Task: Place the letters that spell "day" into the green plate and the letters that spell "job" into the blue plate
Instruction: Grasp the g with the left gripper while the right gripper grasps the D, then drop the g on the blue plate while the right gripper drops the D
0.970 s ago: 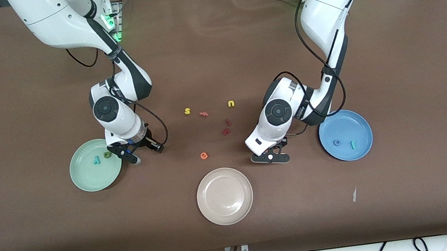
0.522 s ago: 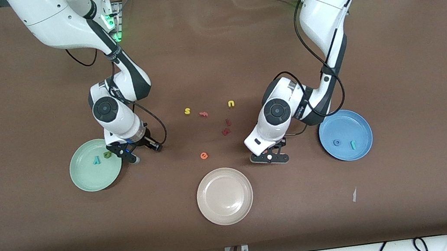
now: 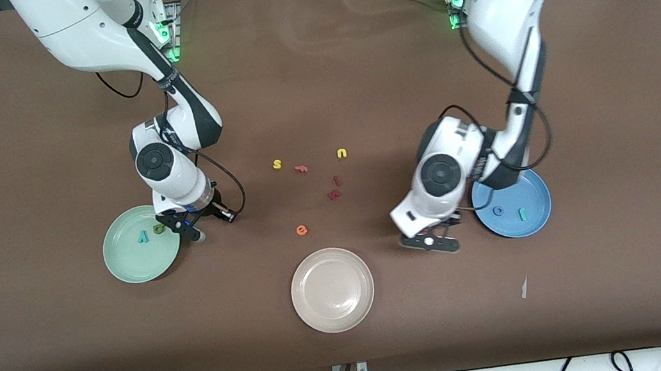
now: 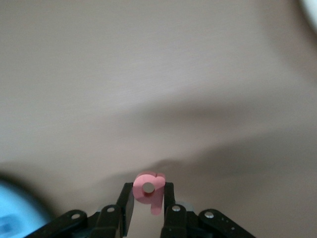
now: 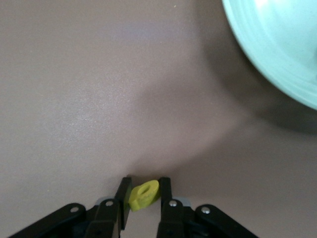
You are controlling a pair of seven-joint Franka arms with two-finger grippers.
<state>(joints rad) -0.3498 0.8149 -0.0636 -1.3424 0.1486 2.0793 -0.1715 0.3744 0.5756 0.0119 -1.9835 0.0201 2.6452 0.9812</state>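
My left gripper (image 3: 432,241) is shut on the salmon-red b (image 4: 157,201), which sits upright between its fingertips, over the table beside the blue plate (image 3: 534,208). That plate holds the blue o (image 3: 498,210) and the teal j (image 3: 523,214). My right gripper (image 3: 194,227) is low beside the rim of the green plate (image 3: 127,259), shut on the yellow a (image 5: 143,194), which is tilted. The teal y (image 3: 143,237) and the olive d (image 3: 159,228) lie in the green plate. The right wrist view shows the green plate's rim (image 5: 277,44).
A yellow s (image 3: 277,164), a salmon letter (image 3: 301,168), a yellow u (image 3: 342,153), two dark red letters (image 3: 337,180) and an orange e (image 3: 302,230) lie mid-table. The beige plate (image 3: 332,289) sits nearer the front camera. A white scrap (image 3: 524,287) lies near the front edge.
My left gripper has moved from beside the dark red letters toward the blue plate and nearer the front camera. The right arm has barely shifted beside the green plate.
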